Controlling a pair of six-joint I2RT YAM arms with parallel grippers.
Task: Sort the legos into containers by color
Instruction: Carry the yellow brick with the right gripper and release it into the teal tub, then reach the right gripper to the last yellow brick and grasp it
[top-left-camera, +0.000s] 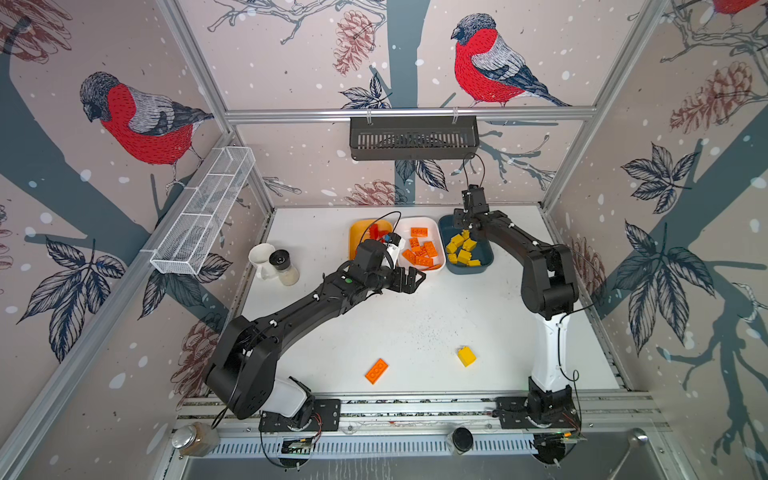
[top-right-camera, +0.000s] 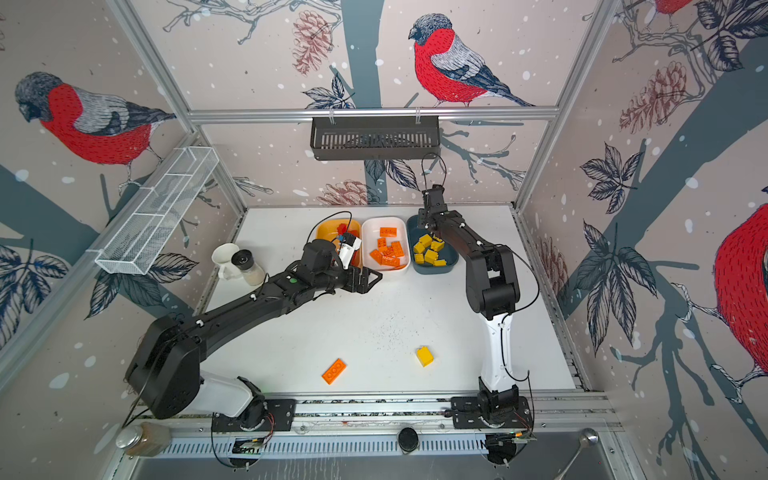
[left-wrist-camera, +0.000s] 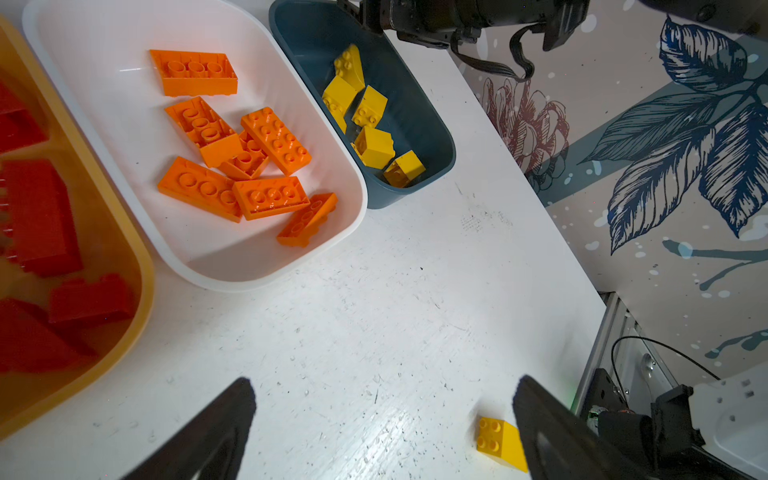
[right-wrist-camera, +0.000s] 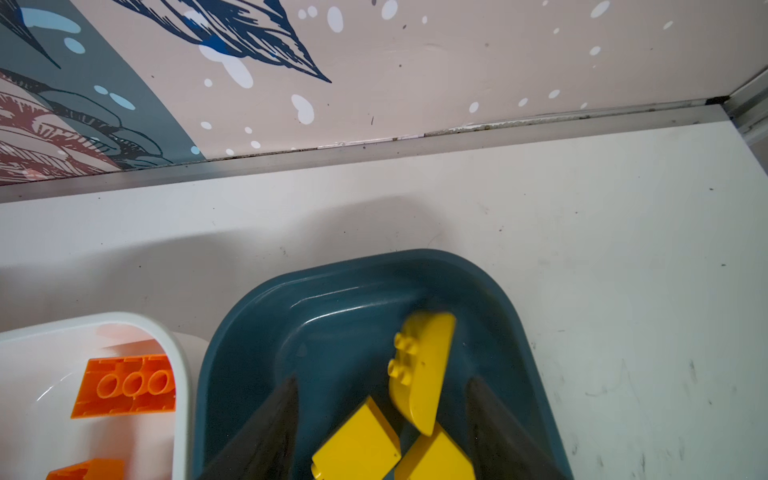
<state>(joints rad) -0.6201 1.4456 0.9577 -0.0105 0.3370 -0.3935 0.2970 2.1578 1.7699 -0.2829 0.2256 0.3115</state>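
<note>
A white mesh basket (top-left-camera: 203, 212) hangs along the left wall rail, and a black slotted basket (top-left-camera: 413, 139) hangs from the back rail. Near the desk's (top-left-camera: 415, 328) left edge a white mug (top-left-camera: 259, 255) stands just beside a shaker (top-left-camera: 286, 268) (black lid, pale contents). In front of the desk are a metal-lidded jar (top-left-camera: 193, 440) and a round black cap (top-left-camera: 462, 438). Bullfinch wallpaper (top-left-camera: 141, 120) covers the walls.

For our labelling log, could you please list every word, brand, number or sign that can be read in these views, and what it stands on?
None can be read.
Any embossing on the studs of the orange legos in the white container is too blurred to read.
The wallpaper carries only pictures.
</note>
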